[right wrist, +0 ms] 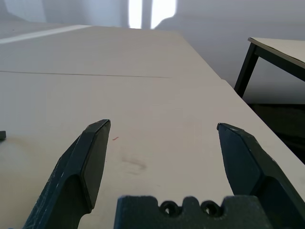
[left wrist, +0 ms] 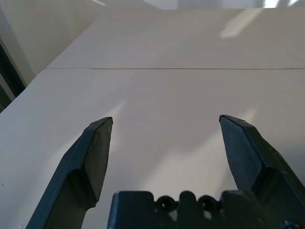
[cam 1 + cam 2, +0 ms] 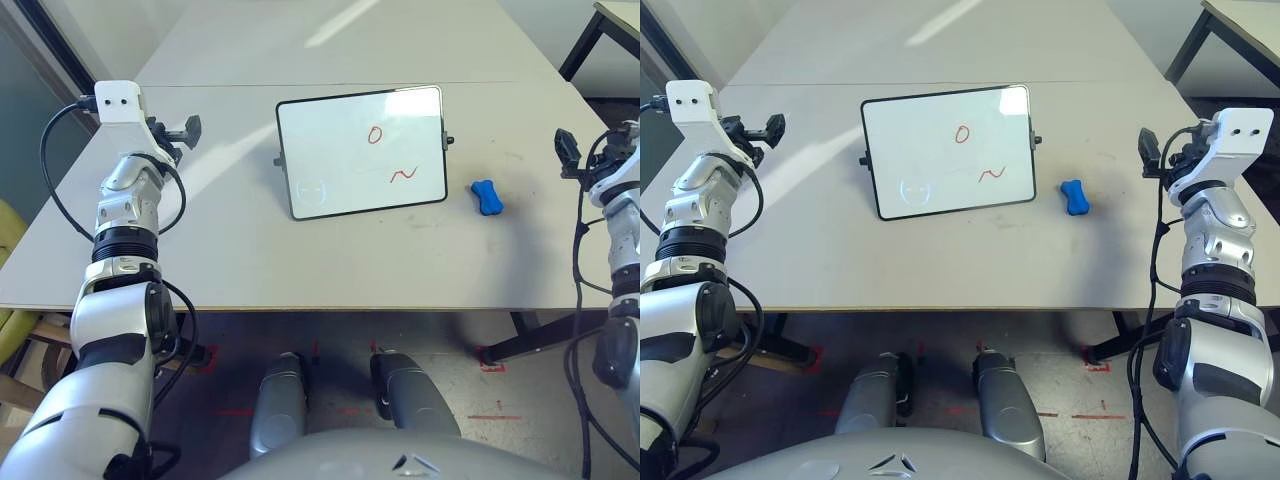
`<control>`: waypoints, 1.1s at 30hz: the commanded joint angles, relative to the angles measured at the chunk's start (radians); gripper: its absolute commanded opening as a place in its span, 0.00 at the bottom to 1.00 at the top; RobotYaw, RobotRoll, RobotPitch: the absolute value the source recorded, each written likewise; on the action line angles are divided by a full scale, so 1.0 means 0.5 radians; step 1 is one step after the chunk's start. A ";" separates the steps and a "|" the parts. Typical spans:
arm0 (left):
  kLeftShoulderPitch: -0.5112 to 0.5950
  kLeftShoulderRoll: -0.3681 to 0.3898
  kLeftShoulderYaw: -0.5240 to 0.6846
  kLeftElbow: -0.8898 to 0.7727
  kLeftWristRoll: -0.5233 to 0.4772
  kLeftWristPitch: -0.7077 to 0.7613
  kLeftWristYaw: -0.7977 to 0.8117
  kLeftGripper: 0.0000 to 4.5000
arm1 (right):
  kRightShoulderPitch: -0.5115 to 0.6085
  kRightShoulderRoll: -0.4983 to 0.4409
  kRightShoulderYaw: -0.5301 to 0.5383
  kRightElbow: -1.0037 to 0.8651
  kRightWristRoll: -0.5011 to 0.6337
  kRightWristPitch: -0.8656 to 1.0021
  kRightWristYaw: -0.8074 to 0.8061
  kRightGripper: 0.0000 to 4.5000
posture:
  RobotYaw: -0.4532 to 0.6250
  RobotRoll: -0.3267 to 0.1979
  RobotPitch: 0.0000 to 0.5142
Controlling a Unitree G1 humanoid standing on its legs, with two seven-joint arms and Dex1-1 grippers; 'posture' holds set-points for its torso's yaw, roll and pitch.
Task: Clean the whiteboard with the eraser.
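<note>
The whiteboard (image 3: 362, 151) stands propped up in the middle of the table, black-framed, with a red "O" and a red squiggle on it and a faint circle near its lower left corner. Just right of the board rests the small blue eraser (image 3: 487, 196). My left gripper (image 2: 166, 125) hovers over the table's left side, well left of the board, open and empty. Beyond the eraser, at the table's right edge, my right gripper (image 1: 163, 127) is raised, open, with nothing between its fingers.
The table (image 3: 300, 250) is pale and bare around the board, with a seam running across its far part. Another table with black legs (image 3: 1185, 45) stands off the far right corner. The floor shows below the front edge.
</note>
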 commanded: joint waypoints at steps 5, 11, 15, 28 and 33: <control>0.026 0.018 0.016 -0.001 0.014 -0.023 0.013 1.00 | -0.034 0.008 0.022 0.005 -0.001 0.018 0.011 0.99 | 0.28 0.62 0.21; 0.050 0.037 0.013 -0.143 -0.036 0.012 -0.146 1.00 | -0.076 0.030 0.047 0.026 -0.013 0.012 0.010 0.99 | 0.29 0.62 0.20; 0.105 0.042 -0.018 -0.423 -0.102 0.142 -0.333 1.00 | -0.082 0.039 0.065 0.024 -0.015 0.014 0.015 0.99 | 0.30 0.62 0.20; 0.505 0.036 -0.396 -1.559 -0.350 0.673 -1.092 1.00 | -0.092 0.016 0.087 -0.031 -0.009 0.063 0.034 0.99 | 0.27 0.62 0.19; 0.544 0.021 -0.544 -1.639 -0.321 0.697 -1.230 1.00 | -0.097 -0.003 0.098 -0.043 -0.021 0.098 0.041 0.99 | 0.26 0.62 0.18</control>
